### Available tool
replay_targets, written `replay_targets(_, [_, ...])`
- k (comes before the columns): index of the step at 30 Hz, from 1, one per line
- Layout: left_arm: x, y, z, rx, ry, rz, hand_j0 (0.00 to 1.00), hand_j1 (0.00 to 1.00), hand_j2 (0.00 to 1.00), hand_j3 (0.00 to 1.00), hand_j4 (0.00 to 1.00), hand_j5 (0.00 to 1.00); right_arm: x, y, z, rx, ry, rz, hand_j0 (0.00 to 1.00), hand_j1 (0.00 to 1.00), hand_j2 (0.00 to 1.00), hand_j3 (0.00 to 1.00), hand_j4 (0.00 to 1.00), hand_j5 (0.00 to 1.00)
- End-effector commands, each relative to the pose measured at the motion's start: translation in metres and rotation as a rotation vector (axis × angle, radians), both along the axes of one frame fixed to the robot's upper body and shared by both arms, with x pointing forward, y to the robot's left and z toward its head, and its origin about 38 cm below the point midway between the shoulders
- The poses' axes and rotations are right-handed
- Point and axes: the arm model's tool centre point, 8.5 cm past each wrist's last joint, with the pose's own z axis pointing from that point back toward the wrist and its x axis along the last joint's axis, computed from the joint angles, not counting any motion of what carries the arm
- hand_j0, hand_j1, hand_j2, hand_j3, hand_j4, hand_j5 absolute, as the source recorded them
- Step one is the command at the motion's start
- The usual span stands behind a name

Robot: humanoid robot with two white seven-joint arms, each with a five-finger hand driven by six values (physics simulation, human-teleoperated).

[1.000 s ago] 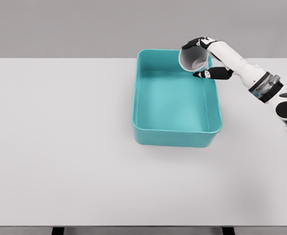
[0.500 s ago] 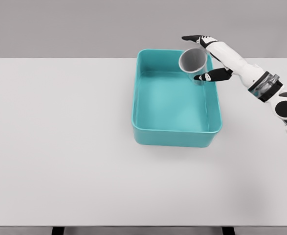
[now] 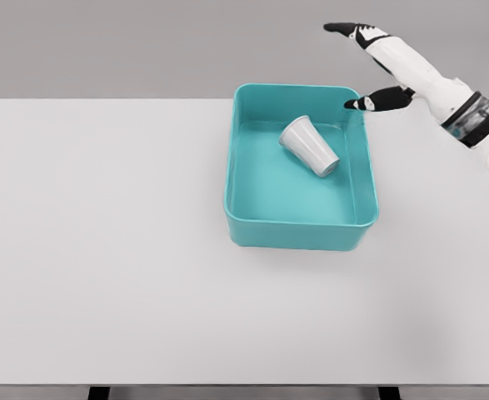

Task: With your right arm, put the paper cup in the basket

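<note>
The grey paper cup (image 3: 309, 146) lies on its side inside the teal basket (image 3: 244, 218), in the far half, its base toward the near right. My right hand (image 3: 354, 65) hovers above the basket's far right corner with its fingers spread apart and nothing in them. Its white forearm runs off to the right edge. The left arm does not show.
The basket stands on a wide white table (image 3: 102, 250), right of the middle. A grey wall fills the background behind the table's far edge.
The right hand opened and let go of the cup, which dropped into the basket and tipped over. The hand then rose up and to the right.
</note>
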Motion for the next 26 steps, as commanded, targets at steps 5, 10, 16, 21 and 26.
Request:
replay_targets(5, [0.0,0.0,0.0,-0.001,-0.001,0.0,1.0,1.0,1.0,1.0,1.0,1.0,-0.049,-0.144,-0.002,-0.341,0.089,-0.214,1.0,1.0,1.0,1.0,1.0,1.0])
replay_targets(10, [0.0,0.0,0.0,0.0,-0.001,0.0,1.0,1.0,1.0,1.0,1.0,1.0,-0.061,-0.144,-0.024,-0.437,0.15,-0.175,1.0,1.0,1.0,1.0,1.0,1.0])
replay_targets(16, [0.0,0.0,0.0,0.0,-0.001,0.001,1.0,1.0,1.0,1.0,1.0,1.0,-0.067,-0.112,-0.036,-0.57,0.119,-0.056,1.0,1.0,1.0,1.0,1.0,1.0])
replay_targets(21, [0.0,0.0,0.0,0.0,0.0,0.0,1.0,1.0,1.0,1.0,1.0,1.0,-0.062,-0.106,-0.032,-0.605,0.116,-0.032,1.0,1.0,1.0,1.0,1.0,1.0])
replay_targets(26, [0.0,0.0,0.0,0.0,0.002,0.002,1.0,1.0,1.0,1.0,1.0,1.0,-0.063,-0.105,-0.037,-0.615,0.128,-0.023,1.0,1.0,1.0,1.0,1.0,1.0])
